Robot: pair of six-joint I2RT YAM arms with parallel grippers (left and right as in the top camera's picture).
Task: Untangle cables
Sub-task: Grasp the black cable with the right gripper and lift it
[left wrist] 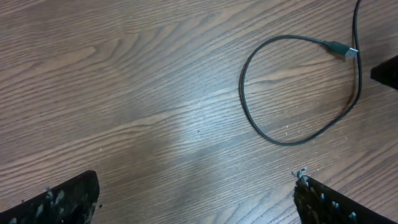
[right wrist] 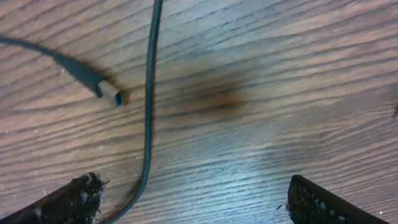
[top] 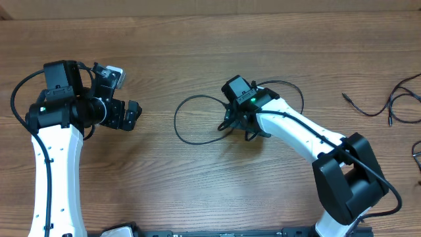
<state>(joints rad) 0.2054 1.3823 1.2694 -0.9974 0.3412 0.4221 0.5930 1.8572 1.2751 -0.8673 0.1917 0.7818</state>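
a: where's the cable [top: 175,125]?
b: looped mid-table, plug [right wrist: 111,93] end just under right gripper [top: 240,128]. other cables [top: 390,108] far right.
a: jaws?
b: both spread, nothing held. right hangs low, prob to grab; left gripper [top: 128,117] parked aside.

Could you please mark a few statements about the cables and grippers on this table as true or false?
1. The left gripper and the right gripper are both open and hold nothing. True.
2. The left gripper is clamped on the looped cable. False: the loop lies on the table, apart from its fingers.
3. A plug lies on the wood ahead of the right gripper. True.
4. All cables sit in one pile at the centre. False: a separate cable lies near the right edge.
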